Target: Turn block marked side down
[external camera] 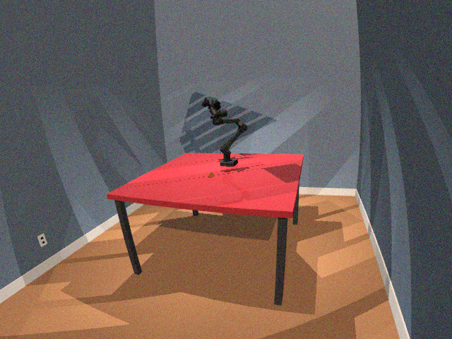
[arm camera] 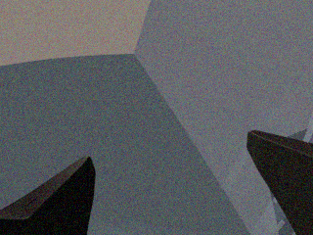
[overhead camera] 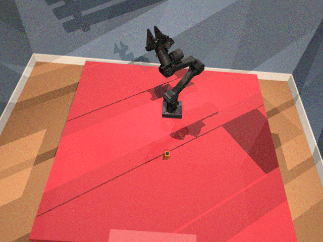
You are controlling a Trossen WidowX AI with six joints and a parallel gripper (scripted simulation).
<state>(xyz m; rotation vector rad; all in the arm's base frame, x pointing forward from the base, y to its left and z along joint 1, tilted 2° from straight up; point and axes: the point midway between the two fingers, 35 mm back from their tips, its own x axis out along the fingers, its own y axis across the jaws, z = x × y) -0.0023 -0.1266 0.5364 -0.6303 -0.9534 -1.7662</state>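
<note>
A small orange block (overhead camera: 166, 157) (external camera: 210, 175) rests on the red table (overhead camera: 109, 161) (external camera: 219, 197), in front of the arm's base. A dark square mark (overhead camera: 167, 153) shows on its upper face in the top view. My gripper (overhead camera: 151, 27) (arm camera: 172, 153) is open, with its two dark fingers wide apart and nothing between them. It is raised high above the table, well away from the block, with the fingers pointing up and away from it. The block is not in the wrist view, and in the exterior view it is too small for its mark to be made out.
The arm's square base (overhead camera: 172, 113) (external camera: 228, 162) stands on the table behind the block. Shadows of the arm and dark lines cross the red top. Blue-grey walls (overhead camera: 208, 39) (external camera: 255, 44) (arm camera: 88, 122) stand behind and around the table.
</note>
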